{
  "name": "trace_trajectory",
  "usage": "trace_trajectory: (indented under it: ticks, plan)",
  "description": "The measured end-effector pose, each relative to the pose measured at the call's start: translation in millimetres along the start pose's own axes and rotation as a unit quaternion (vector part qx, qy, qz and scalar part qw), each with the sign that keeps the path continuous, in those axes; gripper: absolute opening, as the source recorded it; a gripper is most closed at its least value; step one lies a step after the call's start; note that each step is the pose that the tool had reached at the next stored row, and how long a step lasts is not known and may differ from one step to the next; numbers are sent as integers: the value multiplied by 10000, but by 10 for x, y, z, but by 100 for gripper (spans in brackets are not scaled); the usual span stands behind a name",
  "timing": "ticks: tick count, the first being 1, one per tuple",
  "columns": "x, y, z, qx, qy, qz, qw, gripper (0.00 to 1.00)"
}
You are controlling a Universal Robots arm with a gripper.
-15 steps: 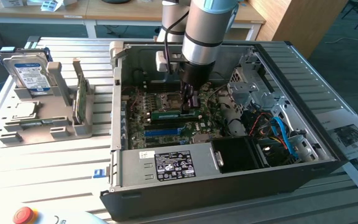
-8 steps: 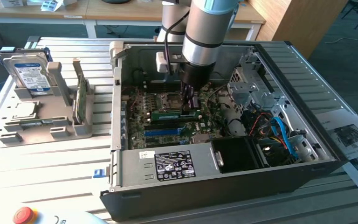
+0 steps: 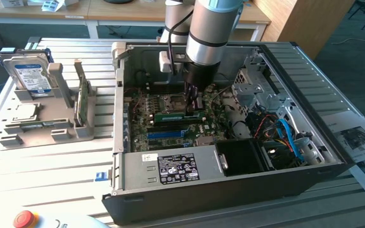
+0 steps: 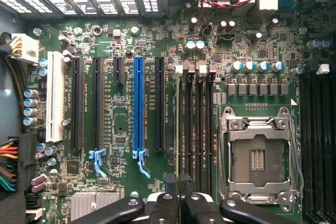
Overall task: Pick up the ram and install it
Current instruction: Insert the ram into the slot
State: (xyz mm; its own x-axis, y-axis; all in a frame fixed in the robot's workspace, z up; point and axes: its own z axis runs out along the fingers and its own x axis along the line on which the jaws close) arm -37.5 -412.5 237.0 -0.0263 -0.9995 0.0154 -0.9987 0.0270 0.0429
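Arm was down inside the open PC case, which lay on its side on the slatted table. My gripper was clamped on the ram, fingers coming at it from above, one on each face of the stick.

Ram stood on edge, long side level, low against the motherboard. It sat in the bank of black memory slots right beside the CPU socket.

Wrist view had the ram edge-on, a thin pale line running straight out from between my fingertips. It was lined up with the slot of that bank farthest from the socket, on the side toward the blue slot. Couldn't tell whether it was fully seated or just resting in the slot mouth. Latches weren't readable either.

Rest of the scene:
- Power supply was at the near end of the case in the exterior view, label up.
- Blue cable ran through the drive bay area on the exterior view's right.
- Grey rack was outside the case on the exterior view's left. A hard drive stood upright in it, with a green card on edge near the drive.
- Red button was at the near corner of the table.
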Motion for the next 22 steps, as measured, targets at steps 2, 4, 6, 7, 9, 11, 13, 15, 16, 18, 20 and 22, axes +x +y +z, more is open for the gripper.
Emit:
trace_trajectory:
  ticks: [2, 4, 6, 7, 9, 11, 13, 15, 16, 18, 20, 22]
  plan:
    - [0, 0, 0, 1, 0, 0, 10000, 12]
    - [-3, -1, -1, 1, 1, -1, 10000, 12]
    - [-5, 0, -1, 1, 1, 0, 10000, 12]
    - [-6, 0, -1, 1, 1, 0, 10000, 12]
    - [-8, 0, -1, 1, 1, 0, 10000, 12]
    - [-12, 0, -1, 2, 1, 0, 10000, 12]
    - [-14, 0, 0, 2, 1, 0, 10000, 12]
    - [-15, 0, 4, 2, 1, 0, 10000, 12]
    - [-15, 0, 7, 2, 1, 0, 10000, 12]
    - [-15, -1, 13, 2, 1, 0, 10000, 12]
    - [-15, -1, 15, 2, 2, 0, 10000, 12]
    - [-17, -1, 18, 2, 1, 0, 10000, 12]
